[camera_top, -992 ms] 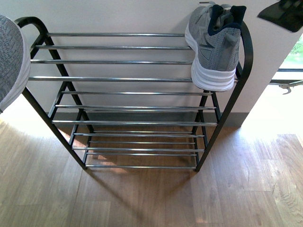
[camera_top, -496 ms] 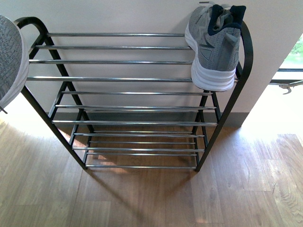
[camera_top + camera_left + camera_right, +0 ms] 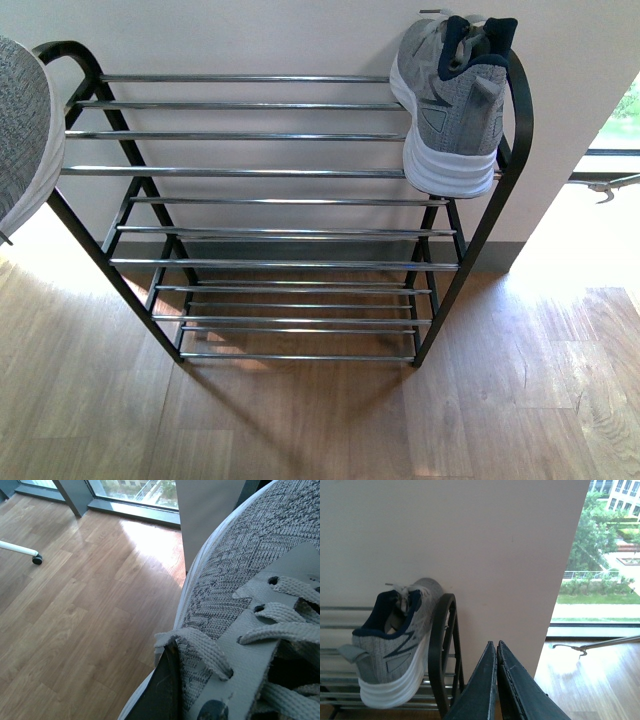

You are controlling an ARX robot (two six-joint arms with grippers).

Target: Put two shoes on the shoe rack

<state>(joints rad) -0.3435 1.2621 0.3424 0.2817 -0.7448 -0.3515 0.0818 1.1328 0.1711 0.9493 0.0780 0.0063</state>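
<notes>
**Shoe placement, one sneaker shelved and one in hand.** The shoe rack (image 3: pixel 250 172) stands against the wall (image 3: pixel 300 30) on the wood floor (image 3: pixel 300 420).

The placed sneaker (image 3: pixel 452 100) sits at the upper right of the front view, on the right end of the top shelf, just beside the curved black upright (image 3: pixel 522 120). The held sneaker (image 3: pixel 25 130) is cropped by the left edge of that view and lies outside the rack's left upright, clear of every shelf.

The left hand (image 3: pixel 186 702) pinches the held sneaker at the knit upper beside the laces (image 3: pixel 280 625). The right hand (image 3: pixel 496 646) is empty, its fingers pressed together, near the rack's right upright.

*Hazards (judged).*
- The held sneaker hangs from a soft upper, so it may swing or twist in the grip.
- On its way inward it could strike the left upright and jolt the rack.
- The placed sneaker's heel overhangs the front rod, so such a jolt might tip it forward.
- A sole set down lengthwise between rods could drop through the gap.

*Orientation.* The placed sneaker's long axis runs front to back across the rods, heel toward the camera and toe toward the wall. The held sneaker's long axis stands roughly upright in the front view. Which end leads cannot be told there.
</notes>
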